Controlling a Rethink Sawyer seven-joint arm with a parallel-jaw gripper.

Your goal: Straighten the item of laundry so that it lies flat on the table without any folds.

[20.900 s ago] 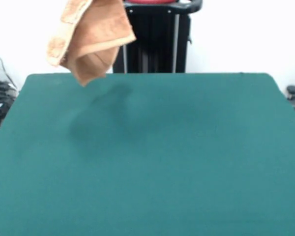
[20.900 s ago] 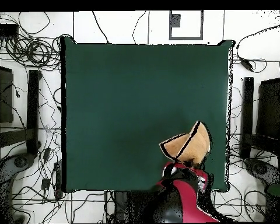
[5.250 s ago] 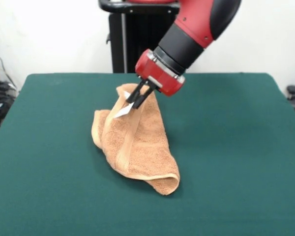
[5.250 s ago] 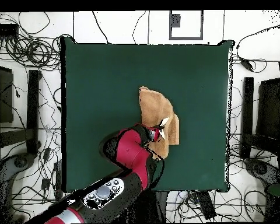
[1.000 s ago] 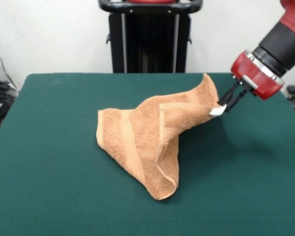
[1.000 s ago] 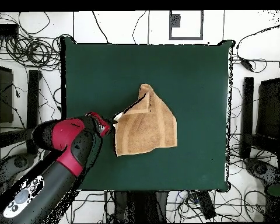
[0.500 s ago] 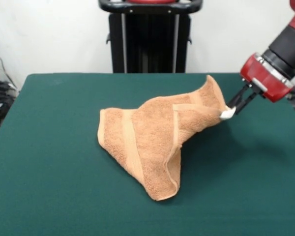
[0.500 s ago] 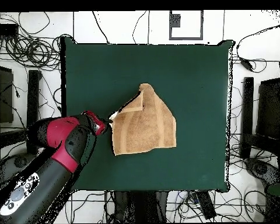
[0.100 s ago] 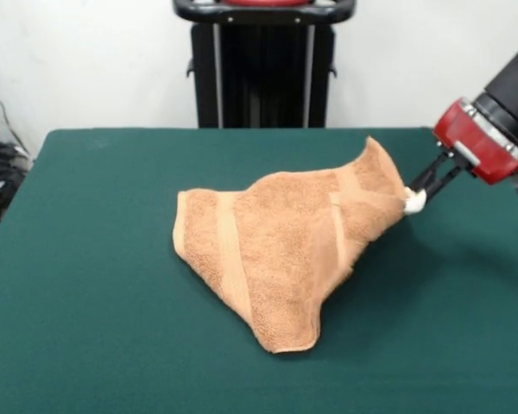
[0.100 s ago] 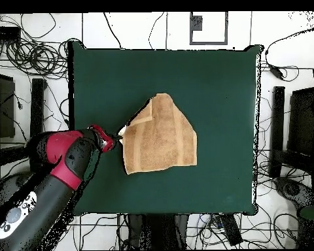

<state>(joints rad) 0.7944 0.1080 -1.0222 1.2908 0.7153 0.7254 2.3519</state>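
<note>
The red and black arm (image 9: 492,121) is reaching low over the table's side, wrist angled down, gripper (image 9: 425,186) pinching the towel's (image 9: 276,241) white tag.

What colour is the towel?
Orange-tan, with woven bands; the towel shows best in the front view.

Twenty seconds back the towel (image 9: 281,246) hung in the air off the table's (image 9: 86,328) 11 o'clock corner in the front view; now it lies mid-table. Over the last second the gripper (image 9: 417,194), pinched on the white tag (image 9: 413,202), has drawn the corner further toward 3 o'clock, and the fold has opened wider.
</note>
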